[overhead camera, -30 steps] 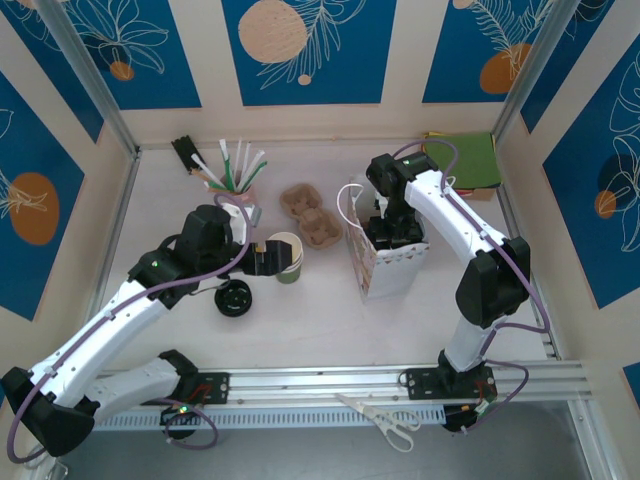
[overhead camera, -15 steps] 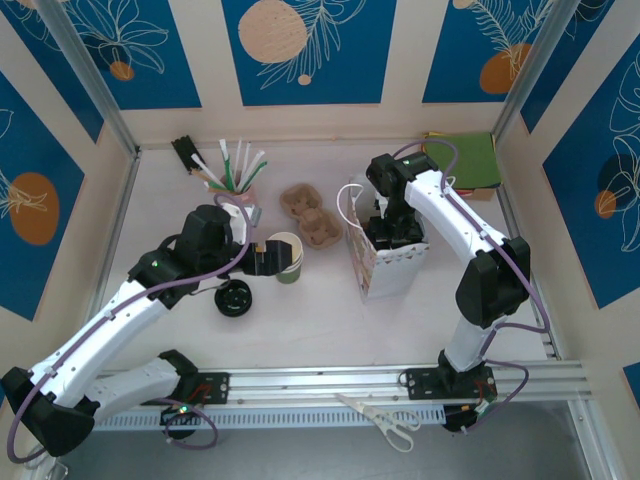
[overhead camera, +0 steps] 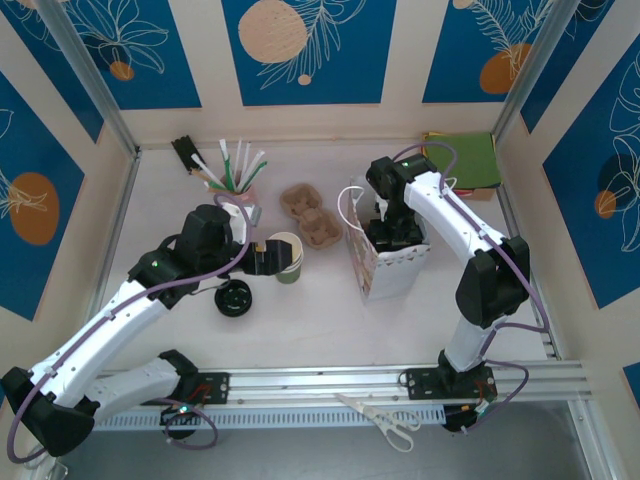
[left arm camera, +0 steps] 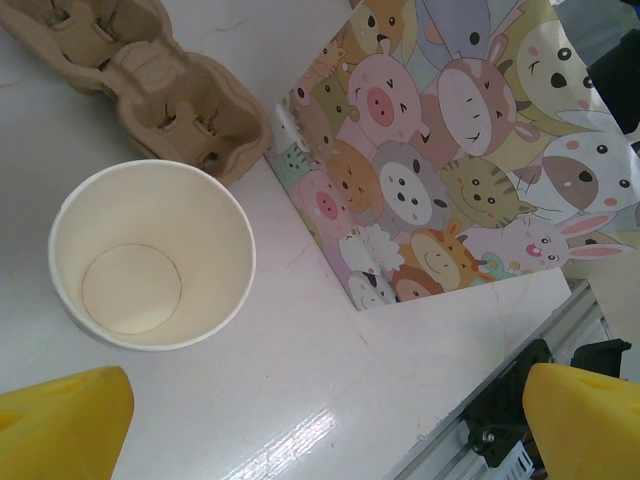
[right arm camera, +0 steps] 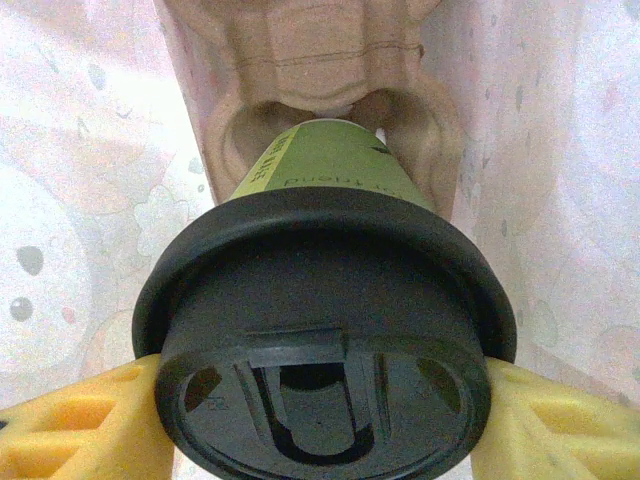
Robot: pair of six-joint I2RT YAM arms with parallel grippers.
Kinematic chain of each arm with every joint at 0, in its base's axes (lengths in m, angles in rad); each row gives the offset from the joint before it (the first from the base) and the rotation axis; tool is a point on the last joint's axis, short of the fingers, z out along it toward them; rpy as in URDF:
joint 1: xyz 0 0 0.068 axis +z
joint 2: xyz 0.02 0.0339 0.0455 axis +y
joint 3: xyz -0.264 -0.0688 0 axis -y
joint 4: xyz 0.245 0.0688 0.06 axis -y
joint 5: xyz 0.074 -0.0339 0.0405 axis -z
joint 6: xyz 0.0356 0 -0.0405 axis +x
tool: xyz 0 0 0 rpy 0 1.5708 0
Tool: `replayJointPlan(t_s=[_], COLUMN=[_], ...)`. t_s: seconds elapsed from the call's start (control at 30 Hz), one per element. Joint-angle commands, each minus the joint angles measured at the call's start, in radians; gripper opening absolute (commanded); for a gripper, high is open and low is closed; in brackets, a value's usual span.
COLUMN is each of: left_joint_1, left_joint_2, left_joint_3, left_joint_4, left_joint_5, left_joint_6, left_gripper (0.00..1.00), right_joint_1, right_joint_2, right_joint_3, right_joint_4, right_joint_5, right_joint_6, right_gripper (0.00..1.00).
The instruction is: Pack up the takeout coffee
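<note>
- While the right gripper (right arm camera: 320, 425) clamps the takeout coffee (right arm camera: 325, 300) at its lid, the cup's axis points straight into the carrier (right arm camera: 330, 60) socket below.
- Left gripper (left arm camera: 320, 425): spread wide, well apart.

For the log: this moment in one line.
right tool shut on takeout coffee | in carrier inside bag | left tool open by lidless cup

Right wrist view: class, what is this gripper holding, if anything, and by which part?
The right gripper holds the takeout coffee, its jaws closed on opposite sides of the black lid.
</note>
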Motion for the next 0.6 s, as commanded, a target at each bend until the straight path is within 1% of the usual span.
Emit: replayJointPlan(t_s=[0.0, 0.57], left_joint_1=[0.010, 0.010], left_joint_2=[-0.007, -0.003], left_joint_3=[0.008, 0.011], left_joint_4=[0.015, 0.016], left_joint_5=[-0.004, -0.001], left_joint_6=[0.018, 0.016], left_gripper=[1.00, 1.00], right_joint_1=[0.005, 0.001], right_joint_2=[-0.009, -0.008], right_joint_3=[-0.007, -0.015], right_joint_4=[-0.011, -0.004], right_joint_5=[-0.034, -0.033], right_joint_6=[0.016, 0.012], right_gripper=[0.65, 0.65])
